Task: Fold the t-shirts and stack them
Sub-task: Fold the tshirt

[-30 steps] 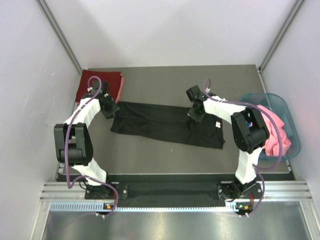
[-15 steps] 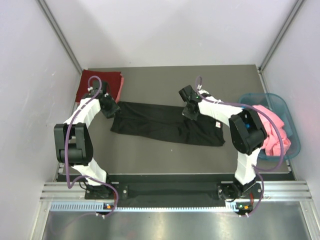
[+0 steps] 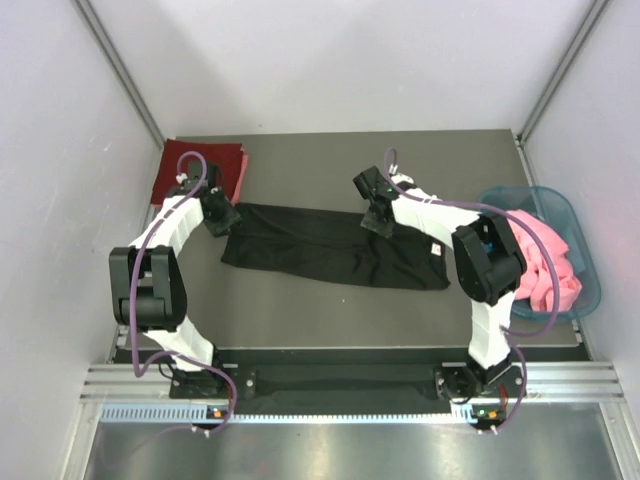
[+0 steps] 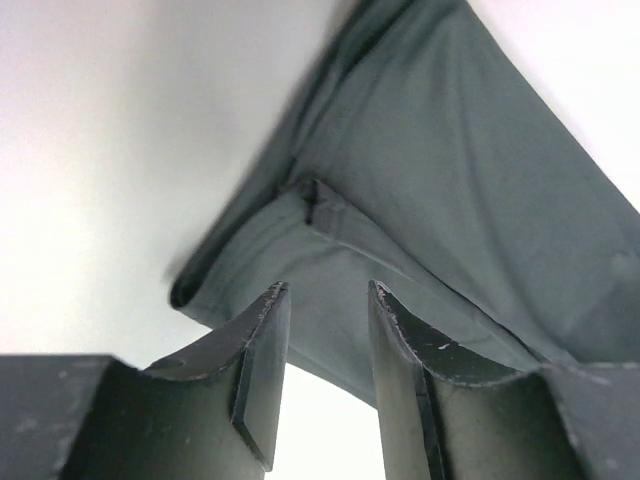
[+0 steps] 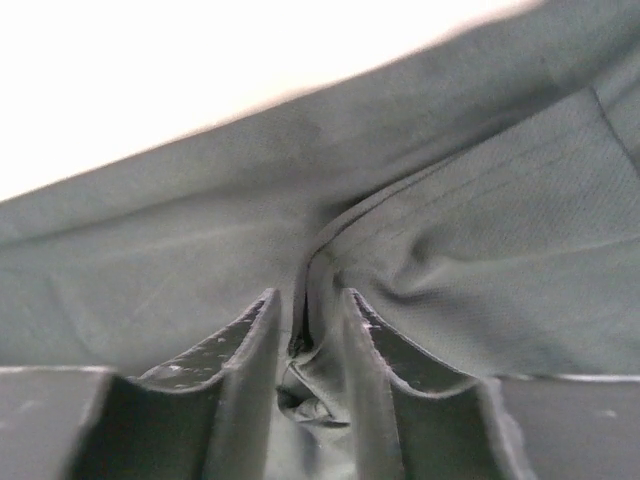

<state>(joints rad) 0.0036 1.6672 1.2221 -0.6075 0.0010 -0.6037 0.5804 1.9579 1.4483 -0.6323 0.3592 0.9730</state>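
Black t-shirt (image 3: 310, 250) lies on table (image 3: 400, 165); L tool (image 4: 327, 290) apart over its edge; R tool (image 5: 309, 295) apart, fold between.

A dark grey matte surface (image 3: 330, 165) is enclosed by plain pale walls (image 3: 330, 60) on its far, left and right edges. Metal posts (image 3: 120, 70) rise from both far corners.

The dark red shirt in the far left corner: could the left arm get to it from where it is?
Probably yes. The left pincer hangs close to the dark red t-shirt, with nothing lying between them.
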